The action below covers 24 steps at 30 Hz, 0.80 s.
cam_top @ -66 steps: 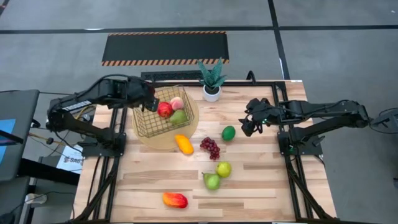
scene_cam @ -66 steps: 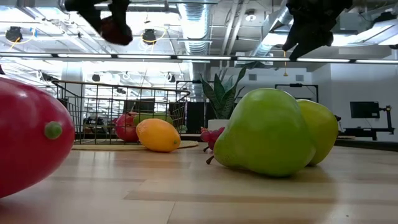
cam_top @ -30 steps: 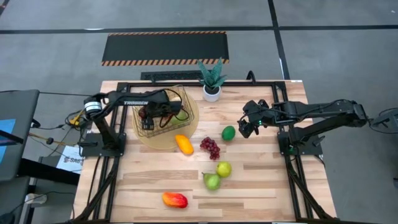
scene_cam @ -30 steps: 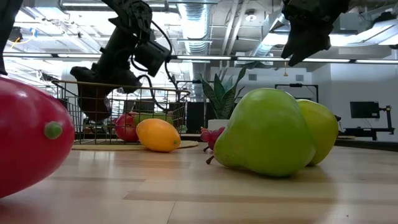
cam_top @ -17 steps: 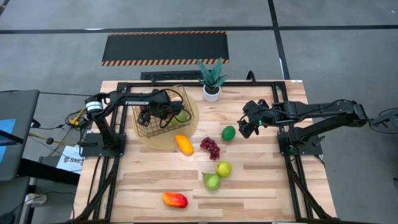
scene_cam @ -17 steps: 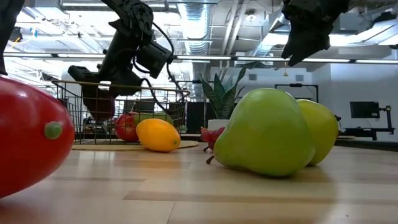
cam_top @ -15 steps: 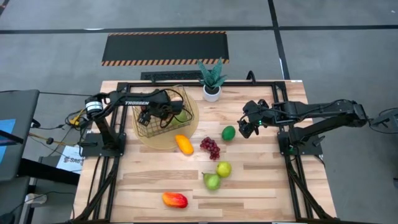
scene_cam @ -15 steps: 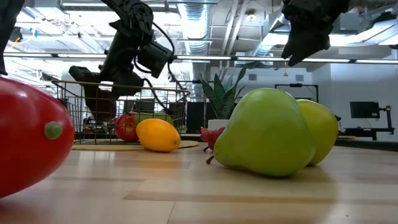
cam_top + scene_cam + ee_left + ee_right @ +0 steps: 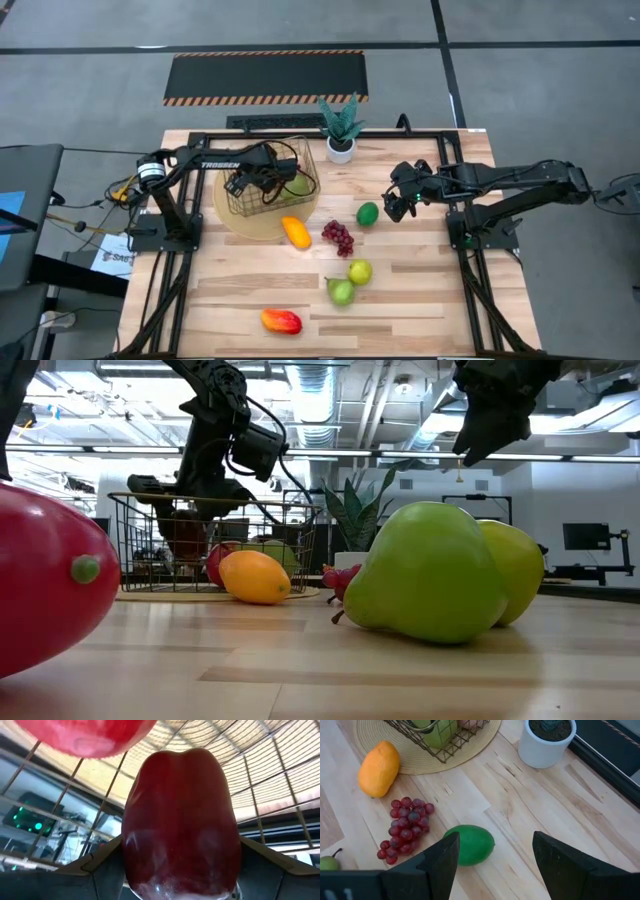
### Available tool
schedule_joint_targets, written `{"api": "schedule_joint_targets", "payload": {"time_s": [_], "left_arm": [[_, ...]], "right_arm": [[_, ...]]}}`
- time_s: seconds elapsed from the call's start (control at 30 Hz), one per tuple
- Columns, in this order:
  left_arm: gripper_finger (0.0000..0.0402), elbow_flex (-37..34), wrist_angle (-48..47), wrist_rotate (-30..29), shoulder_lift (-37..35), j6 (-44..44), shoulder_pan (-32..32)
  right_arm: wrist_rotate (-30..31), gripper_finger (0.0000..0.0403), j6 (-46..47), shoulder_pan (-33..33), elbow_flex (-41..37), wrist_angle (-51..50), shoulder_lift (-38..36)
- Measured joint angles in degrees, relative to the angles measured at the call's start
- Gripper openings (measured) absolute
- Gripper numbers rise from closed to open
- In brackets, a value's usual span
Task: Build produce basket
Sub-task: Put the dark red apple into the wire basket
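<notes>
Two tools: left tool [image 9: 250, 183] pinches a red apple [image 9: 180, 820] (inside basket [image 9: 262, 205]); right tool [image 9: 490, 851] spread above wooden table [image 9: 420, 300]

Gold wire basket [image 9: 268, 190] upright on woven mat; loose fruit: orange mango [image 9: 295, 232], grapes [image 9: 338, 238], lime [image 9: 368, 213].
</notes>
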Motion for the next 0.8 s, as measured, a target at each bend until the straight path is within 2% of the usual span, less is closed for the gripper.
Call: {"api": "schedule_joint_targets", "payload": {"time_s": [0.3, 0.8], "left_arm": [[0.0286, -2.1, 0.3, 2.0, 0.0, 1.1, 0.9], [0.0300, -3.7, 2.9, 0.6, 0.0, 1.2, 0.9]], "right_arm": [[0.0, 0.0273, -1.2, 0.0, 0.0, -0.1, 0.0], [0.0, 0.0273, -1.3, 0.0, 0.0, -0.2, 0.0]]}}
